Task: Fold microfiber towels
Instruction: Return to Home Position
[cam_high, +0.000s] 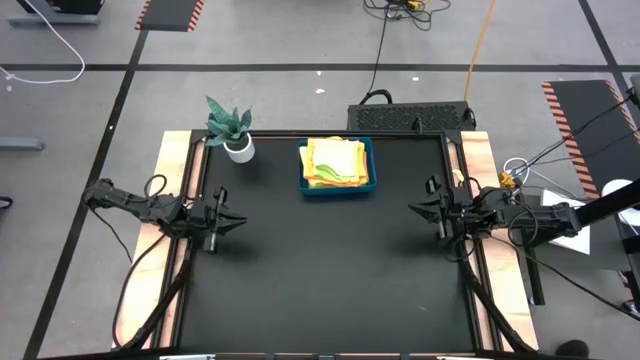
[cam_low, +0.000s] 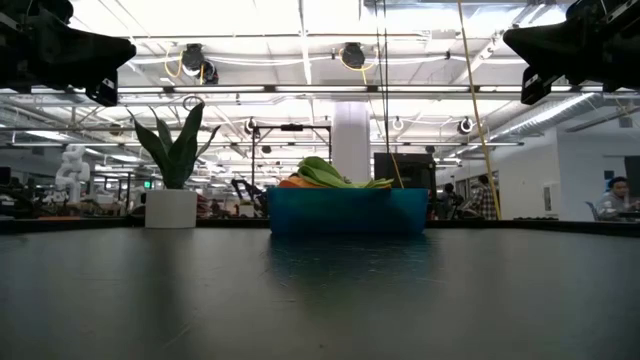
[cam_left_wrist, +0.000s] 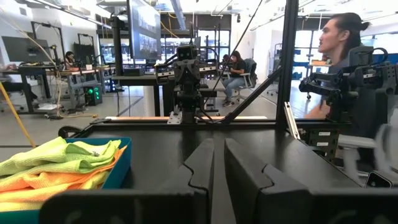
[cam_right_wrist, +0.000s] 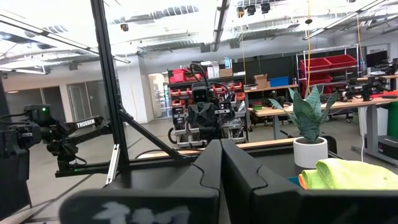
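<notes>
The microfiber towels lie in a loose pile of yellow, lime green and orange inside a blue tray at the far middle of the black table. The pile rises above the tray's rim in the low view and shows in both wrist views. My left gripper hovers slightly open over the table's left side, level and pointing toward the right. My right gripper hovers shut over the right side, facing it. Both are well clear of the towels and hold nothing.
A potted plant in a white pot stands at the far left, next to the tray. The black table surface stretches between the two arms and toward the near edge. A person is beyond the table's right side.
</notes>
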